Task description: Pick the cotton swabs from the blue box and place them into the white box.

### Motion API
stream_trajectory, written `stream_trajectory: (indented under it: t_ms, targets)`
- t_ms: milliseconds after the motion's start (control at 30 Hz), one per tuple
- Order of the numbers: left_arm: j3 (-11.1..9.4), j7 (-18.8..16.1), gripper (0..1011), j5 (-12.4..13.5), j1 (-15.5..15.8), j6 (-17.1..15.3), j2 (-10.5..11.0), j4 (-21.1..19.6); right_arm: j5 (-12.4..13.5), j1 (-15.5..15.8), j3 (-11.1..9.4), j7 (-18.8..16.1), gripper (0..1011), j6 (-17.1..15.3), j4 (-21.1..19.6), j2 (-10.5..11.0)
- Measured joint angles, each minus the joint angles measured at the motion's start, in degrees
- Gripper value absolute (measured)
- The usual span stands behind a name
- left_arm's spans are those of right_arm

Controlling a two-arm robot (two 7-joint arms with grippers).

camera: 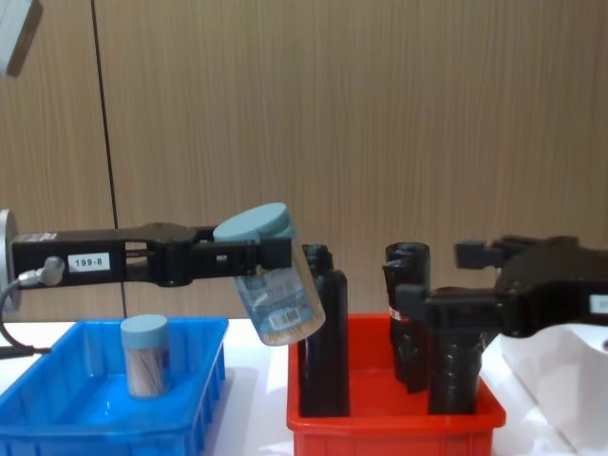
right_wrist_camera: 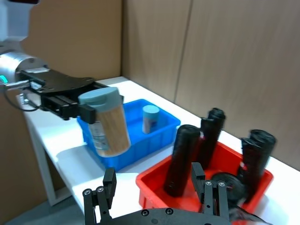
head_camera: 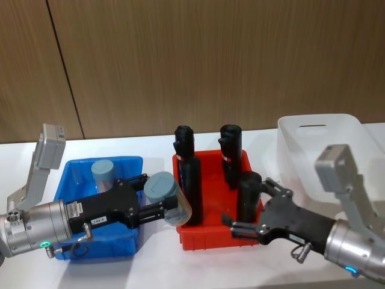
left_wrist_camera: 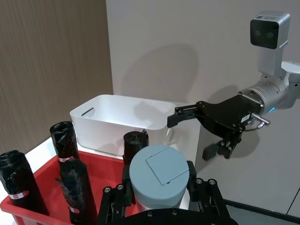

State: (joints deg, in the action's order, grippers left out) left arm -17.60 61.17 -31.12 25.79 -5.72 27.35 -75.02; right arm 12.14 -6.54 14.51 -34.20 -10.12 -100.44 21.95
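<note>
**Left tool (head_camera: 159,198) holding a swab jar (camera: 282,290) aloft.**
The left tool is clamped on the tilted swab jar, which hangs in the air between the blue box (head_camera: 129,241) and the red bin (head_camera: 204,236). A second jar (head_camera: 103,175) stands in the blue box. The right tool (head_camera: 251,206), spread wide and empty, hovers at the red bin's near right corner, left of the white box (head_camera: 337,129).
</note>
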Motion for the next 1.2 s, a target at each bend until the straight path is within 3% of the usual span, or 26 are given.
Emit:
stream_trajectory:
  t_ms: [633,1200]
  targets:
    - [0.00,0.00,664,0.01,0.00,0.00,0.00,0.00,-5.96,-6.51,3.66,-7.15,1002,-2.02,5.27,-4.19]
    - [0.00,-0.01,664,0.01,0.00,0.00,0.00,0.00,-8.60,-10.54,6.03,-9.89,1002,-2.80,9.57,-7.17]
